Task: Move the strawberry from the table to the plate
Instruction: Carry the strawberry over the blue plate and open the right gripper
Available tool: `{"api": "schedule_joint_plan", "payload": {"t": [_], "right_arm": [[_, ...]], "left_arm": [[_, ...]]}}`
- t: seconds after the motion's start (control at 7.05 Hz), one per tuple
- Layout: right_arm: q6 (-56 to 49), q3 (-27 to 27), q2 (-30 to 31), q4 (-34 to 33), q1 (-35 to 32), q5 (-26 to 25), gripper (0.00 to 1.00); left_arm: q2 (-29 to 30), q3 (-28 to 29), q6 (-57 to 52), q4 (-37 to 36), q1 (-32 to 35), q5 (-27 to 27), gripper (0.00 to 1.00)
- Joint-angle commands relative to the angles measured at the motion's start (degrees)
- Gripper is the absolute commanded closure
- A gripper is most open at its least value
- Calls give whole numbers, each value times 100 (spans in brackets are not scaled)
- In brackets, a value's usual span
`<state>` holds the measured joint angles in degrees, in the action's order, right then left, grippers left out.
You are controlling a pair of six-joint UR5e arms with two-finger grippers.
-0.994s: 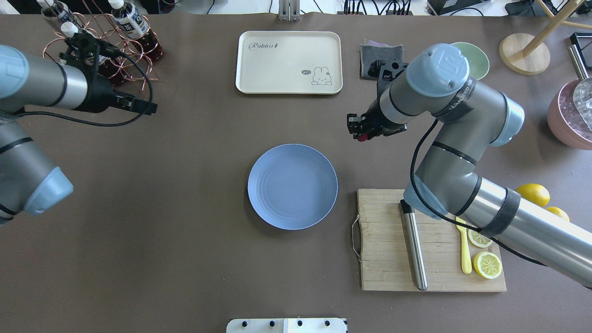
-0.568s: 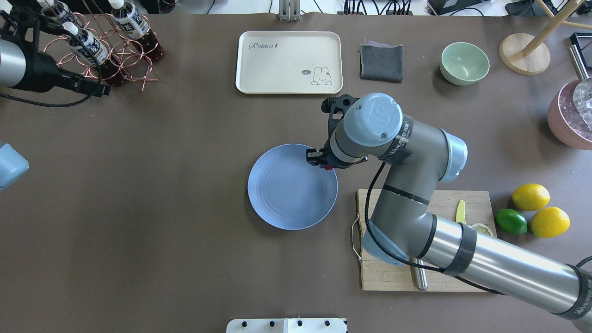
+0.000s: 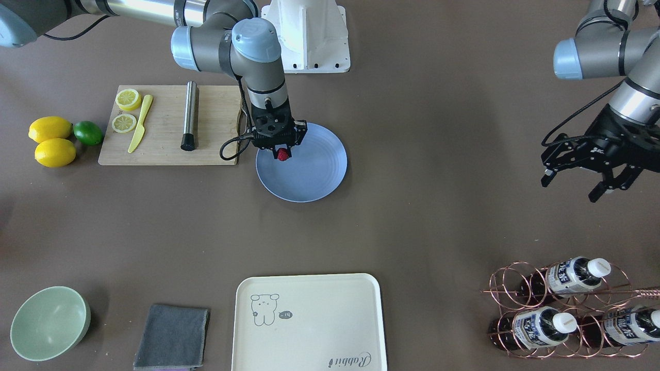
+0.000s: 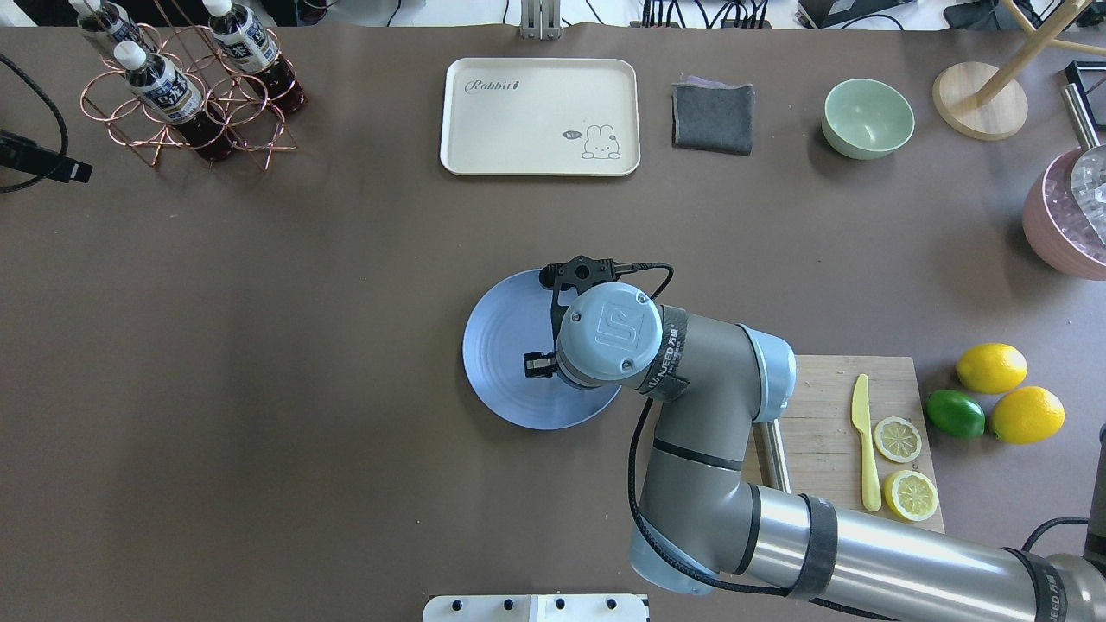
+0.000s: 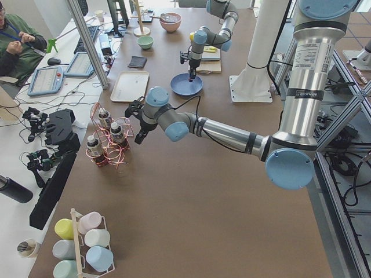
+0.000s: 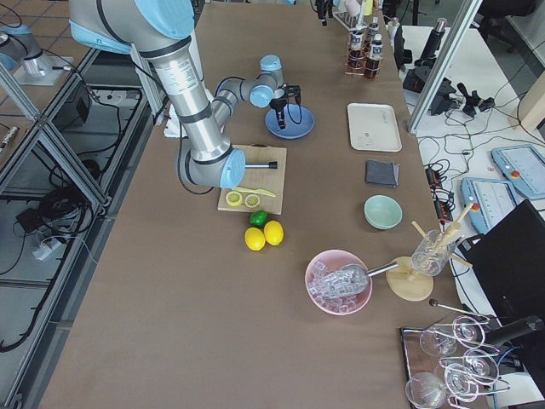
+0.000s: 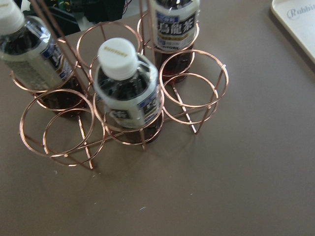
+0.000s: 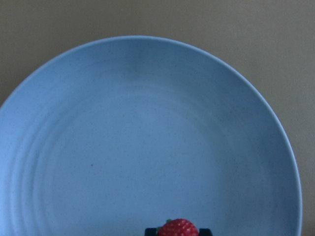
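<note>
1. Where the overhead view begins at its far-left corner, a copper wire rack [image 4: 186, 108] stands on the tabletop [image 4: 302, 363] with three white-capped bottles of dark drink in its rings.
2. The left claw [image 3: 571, 184] hangs over the tabletop near that rack. Its fingers are spread apart with nothing between them, and its wrist camera looks down on the bottles.
3. A cream tray [image 4: 536, 112] with a small animal drawing lies at the far edge, about mid-width.
4. The light-blue plate [image 4: 497, 345] sits near the middle of the tabletop, just left of the cutting board.
5. The right claw [image 3: 282, 149] points down over the right part of the plate, clamped on the strawberry [image 8: 178, 229], which shows red between the fingertips. I cannot tell whether the berry touches the plate.
6. A folded grey cloth [image 4: 713, 117] lies right of the tray, and a pale-green bowl [image 4: 867, 117] stands beyond it.
7. The wooden cutting board [image 4: 821, 402] is partly hidden under the right arm. It carries a metal rod [image 4: 772, 453], a yellow knife [image 4: 864, 449] and two lemon slices [image 4: 911, 494].
8. Two lemons [image 4: 991, 367] and a lime [image 4: 955, 413] sit together just right of the board.
9. A pink bowl of ice [image 4: 1067, 225] is cut off by the right edge.
</note>
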<state>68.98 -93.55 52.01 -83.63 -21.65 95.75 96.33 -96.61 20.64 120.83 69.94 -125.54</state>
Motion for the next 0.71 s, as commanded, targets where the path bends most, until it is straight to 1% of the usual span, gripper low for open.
{"api": "schedule_joint_plan", "payload": {"t": [0.0,0.14,0.57], "right_arm": [[-7,230,-163,66,38,-57,100],[-7,432,-373,66,29,-57,100],[-60,714,-568,75,-6,-118,100]], "left_arm": [[-27,72,-874,-620,335,-76,2],[-27,98,-930,-691,441,-76,2],[-44,212,-939,-675,468,-85,2]]}}
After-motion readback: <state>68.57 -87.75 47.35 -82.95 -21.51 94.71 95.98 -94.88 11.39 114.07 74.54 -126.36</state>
